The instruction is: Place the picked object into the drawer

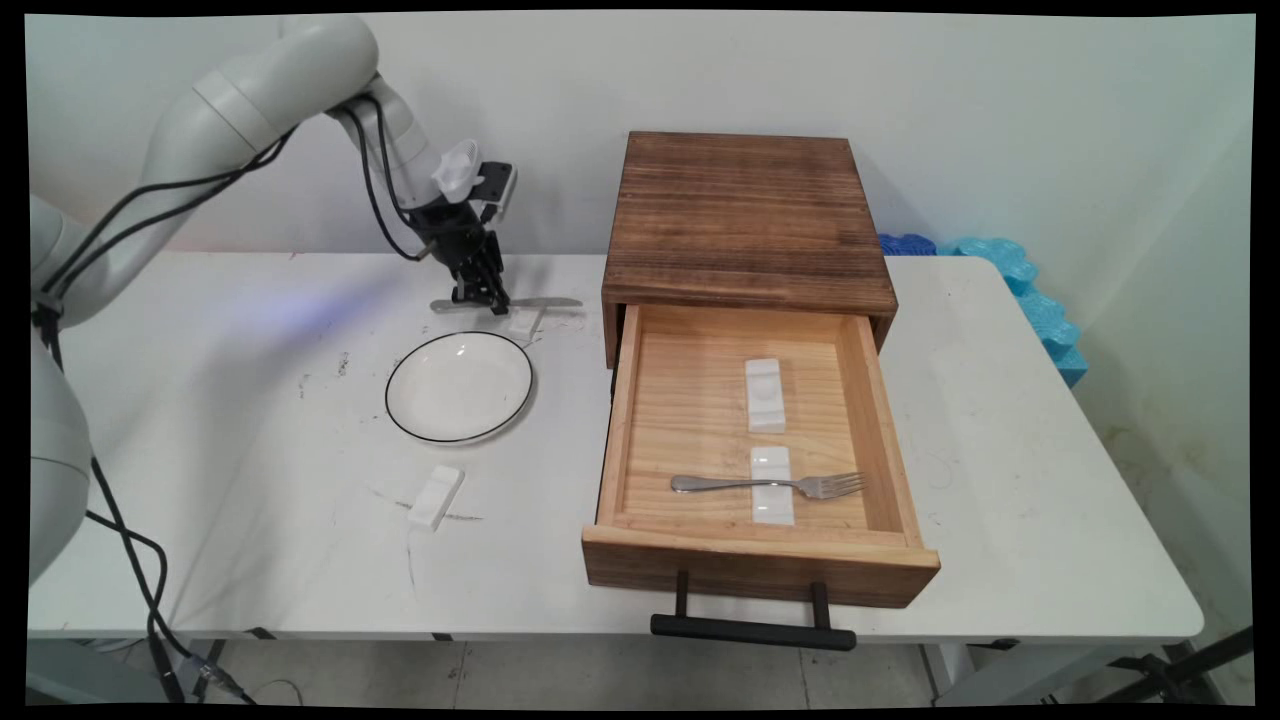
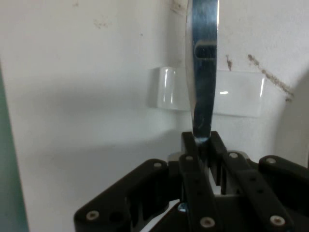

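My gripper is down at the table's far side, left of the wooden cabinet, and shut on a silver knife. The knife lies level, just above the table. It crosses a small white cutlery rest. In the hand view the knife's blade runs up from between my closed fingertips, over the white rest.
A white plate with a dark rim lies just in front of the gripper. Another white rest lies nearer the front. The cabinet's drawer stands open, holding two white rests and a fork laid across the near one. Blue foam lines the far right edge.
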